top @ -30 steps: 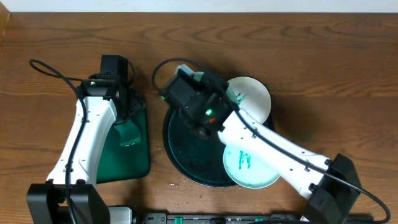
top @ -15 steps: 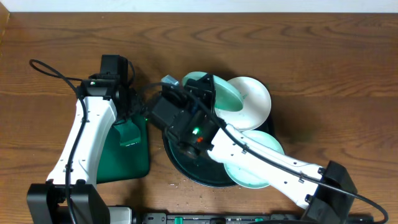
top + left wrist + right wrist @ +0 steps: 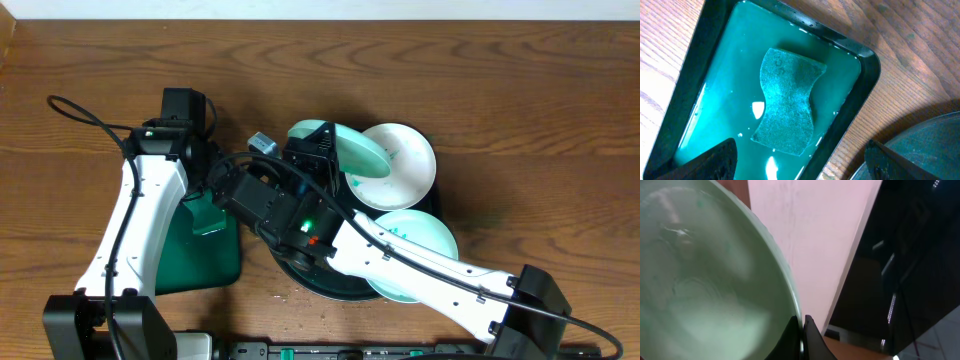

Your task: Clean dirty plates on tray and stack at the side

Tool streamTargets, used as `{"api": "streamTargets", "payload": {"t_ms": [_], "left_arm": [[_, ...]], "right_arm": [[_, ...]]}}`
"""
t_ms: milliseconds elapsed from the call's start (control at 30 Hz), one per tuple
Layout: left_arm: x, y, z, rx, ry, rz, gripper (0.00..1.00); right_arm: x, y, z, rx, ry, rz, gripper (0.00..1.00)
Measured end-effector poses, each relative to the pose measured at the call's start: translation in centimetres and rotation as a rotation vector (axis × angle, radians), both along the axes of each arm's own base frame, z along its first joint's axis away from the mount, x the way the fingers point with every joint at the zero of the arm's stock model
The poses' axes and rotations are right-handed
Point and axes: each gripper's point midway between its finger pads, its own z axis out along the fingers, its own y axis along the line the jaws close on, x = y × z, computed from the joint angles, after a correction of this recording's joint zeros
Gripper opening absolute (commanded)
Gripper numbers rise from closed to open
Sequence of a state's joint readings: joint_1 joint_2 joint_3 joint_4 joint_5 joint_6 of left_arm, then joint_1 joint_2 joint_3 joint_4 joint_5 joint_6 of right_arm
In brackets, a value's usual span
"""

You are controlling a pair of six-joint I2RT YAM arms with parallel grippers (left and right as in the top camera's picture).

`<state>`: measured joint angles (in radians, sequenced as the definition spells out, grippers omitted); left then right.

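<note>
Because the held plate (image 3: 345, 152) is caught only by its thin rim, with the right gripper (image 3: 802, 332) pinched shut on that edge at the bottom of the wrist view, the main risk is that it swivels or slides out. It hangs steeply tilted in the upper middle of the overhead frame, above the top edge of the round tray (image 3: 305, 280). Its smooth face gives the fingers little to bite on, so any quick swing or wrist roll would lever it against that small contact.

A drop from there would likely land on the tray rim or on the second plate (image 3: 408, 165). That plate sits just to the right with green marks on it, and the held one appears to overlap it. The third plate (image 3: 428, 238) lies at lower right, partly under the right arm, so a low sweep of that arm could drag it.

Further out, the right wrist is crowded close to the left arm at centre left. A move toward the bare tabletop (image 3: 520, 100) or toward the sponge (image 3: 787, 105) could bring the two arms together. The left gripper (image 3: 805, 162) has its jaws spread wide and empty over the sponge, which lies on the glossy teal floor of the rectangular tray (image 3: 869, 67). A sponge pressed on a plate held so lightly could push it loose. Whether the held plate is wiped yet I cannot tell.
</note>
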<state>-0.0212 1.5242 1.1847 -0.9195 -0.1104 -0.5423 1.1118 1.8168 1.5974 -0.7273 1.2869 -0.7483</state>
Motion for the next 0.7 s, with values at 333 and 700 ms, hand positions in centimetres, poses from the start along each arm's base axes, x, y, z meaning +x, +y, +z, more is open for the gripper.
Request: {"api": "streamTargets", "payload": {"t_ms": [333,700], "left_arm": [[-0.2,0.0,0.0,0.000,0.006,0.000,0.82],[-0.2,0.0,0.0,0.000,0.008,0.000,0.82]], "right_arm": [[-0.5,0.5,-1.0,0.090,0.034,0.012,0.01],[-1.1,-0.1,-3.6,0.214,0.146,-0.007,0.01]]}}
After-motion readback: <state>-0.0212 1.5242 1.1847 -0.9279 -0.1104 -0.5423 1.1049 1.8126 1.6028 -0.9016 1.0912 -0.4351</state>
